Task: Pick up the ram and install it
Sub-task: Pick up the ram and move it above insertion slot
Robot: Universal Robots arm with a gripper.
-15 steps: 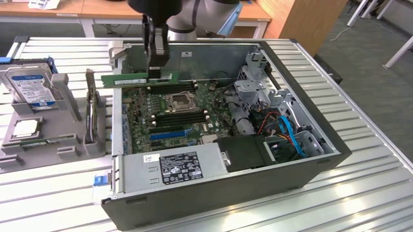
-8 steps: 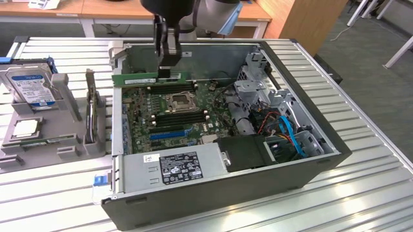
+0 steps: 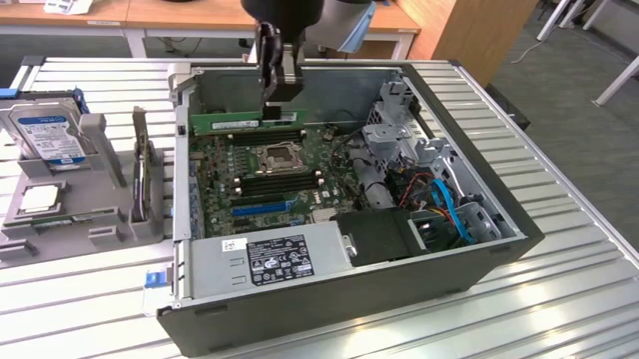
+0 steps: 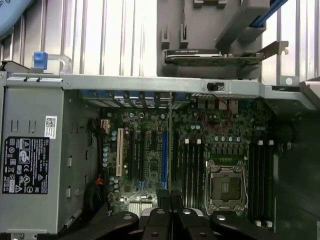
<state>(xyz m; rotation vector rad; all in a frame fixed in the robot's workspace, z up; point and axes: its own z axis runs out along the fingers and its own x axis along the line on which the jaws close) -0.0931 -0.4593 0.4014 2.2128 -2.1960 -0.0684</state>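
Gripper (image 3: 278, 112) clamped on the ram (image 3: 230, 122); it hangs seemingly just above the motherboard (image 3: 215, 173)

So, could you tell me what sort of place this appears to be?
Probably a robotics lab or workshop for computer assembly: an open dark desktop computer case lies on a ribbed metal table, the black gripper holds a narrow green ram stick inside it, and wooden desks stand behind.

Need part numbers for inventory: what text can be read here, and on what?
Nothing reads clearly.
On the power supply, a black label: print and symbols, too small.
Beside it, a white sticker: too small.
On the hard drive, a blue-white label: blurred.
On the memory stick in the claw, a small sticker: too small.
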